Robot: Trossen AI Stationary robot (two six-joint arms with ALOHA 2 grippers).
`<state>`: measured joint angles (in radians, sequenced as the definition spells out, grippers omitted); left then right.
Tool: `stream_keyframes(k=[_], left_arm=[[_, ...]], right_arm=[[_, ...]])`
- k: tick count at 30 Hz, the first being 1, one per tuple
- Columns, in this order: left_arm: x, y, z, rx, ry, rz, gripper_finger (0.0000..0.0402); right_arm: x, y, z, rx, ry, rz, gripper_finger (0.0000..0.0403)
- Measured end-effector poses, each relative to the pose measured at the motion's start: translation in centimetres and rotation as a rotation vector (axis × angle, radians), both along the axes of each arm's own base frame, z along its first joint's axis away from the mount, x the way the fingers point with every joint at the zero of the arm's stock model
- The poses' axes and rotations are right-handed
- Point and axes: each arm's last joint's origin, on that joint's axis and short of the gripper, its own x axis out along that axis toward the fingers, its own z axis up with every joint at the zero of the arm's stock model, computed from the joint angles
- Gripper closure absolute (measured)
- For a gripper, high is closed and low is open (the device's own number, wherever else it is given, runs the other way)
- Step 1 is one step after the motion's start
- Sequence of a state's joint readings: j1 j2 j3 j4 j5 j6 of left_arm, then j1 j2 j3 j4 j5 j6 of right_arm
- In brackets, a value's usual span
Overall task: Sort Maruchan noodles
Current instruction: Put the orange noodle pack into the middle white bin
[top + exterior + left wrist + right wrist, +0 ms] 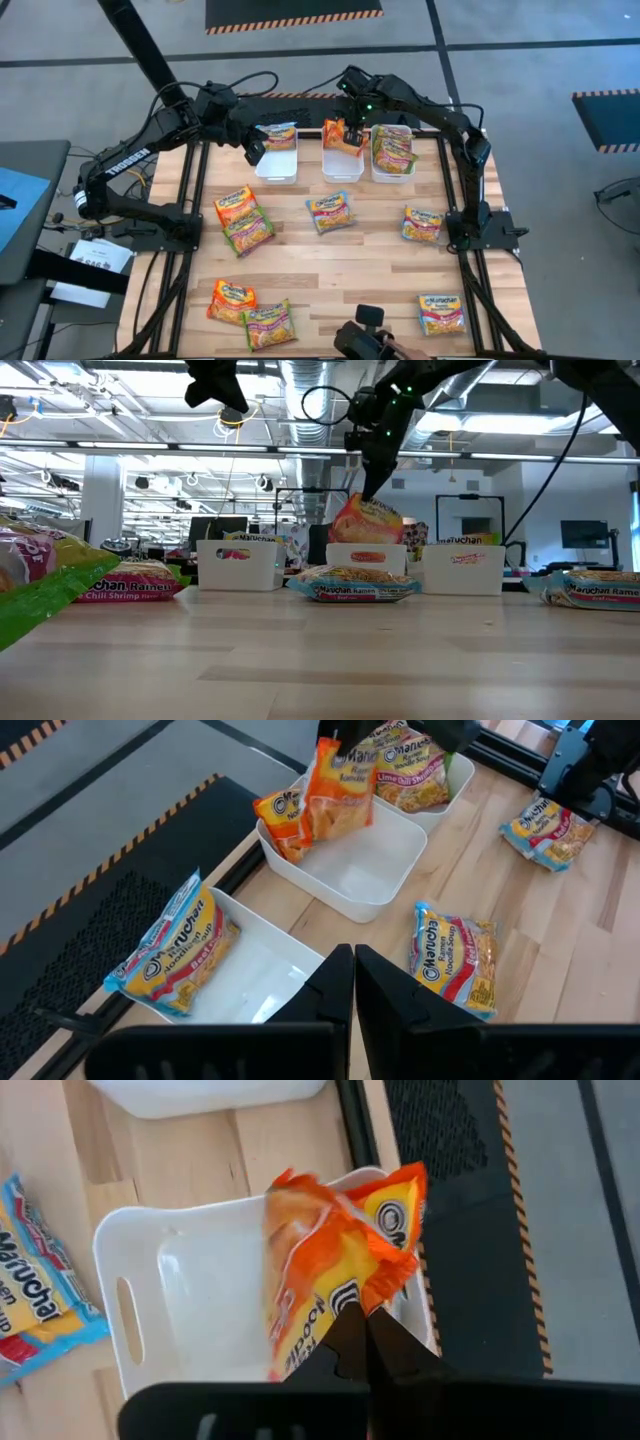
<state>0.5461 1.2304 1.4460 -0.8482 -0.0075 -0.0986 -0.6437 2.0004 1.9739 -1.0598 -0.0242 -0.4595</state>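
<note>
Loose packets (330, 212) lie on the table's (340, 270) near and middle parts, unsorted. At the far edge stand three bins by flavour. Right gripper (352, 132), fingers pinched on an orange packet (330, 1285), dangles it over the middle bin (190, 1295) to drop. Left gripper (254, 153), fingers together and empty, waits at the left bin (277, 165), which holds a blue packet (175, 955)

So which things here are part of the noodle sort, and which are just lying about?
Job: orange packet held by right gripper over the middle bin; left bin; right bin; loose packets on the table; left gripper.
Lying about: papers beside the table.
</note>
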Motion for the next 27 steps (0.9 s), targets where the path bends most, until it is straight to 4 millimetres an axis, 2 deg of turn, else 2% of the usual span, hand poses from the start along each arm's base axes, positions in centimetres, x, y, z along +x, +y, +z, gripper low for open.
stream_keyframes(k=[8, 17, 27], left_arm=[[0.0, 0.0, 0.0, 0.0, 0.0, -0.001, 0.0402], [0.0, 0.0, 0.0, 0.0, 0.001, -0.001, 0.0401], [-0.1, -0.1, -0.2, -0.016, 0.027, -0.001, 0.0401]], right_arm=[[0.1, -0.9, -2.1, 0.015, 0.016, -0.032, 0.0398], [0.3, -0.8, -1.8, -0.013, 0.005, -0.004, 0.0381], [0.6, -0.7, -1.7, -0.048, 0.012, 0.025, 0.0312]])
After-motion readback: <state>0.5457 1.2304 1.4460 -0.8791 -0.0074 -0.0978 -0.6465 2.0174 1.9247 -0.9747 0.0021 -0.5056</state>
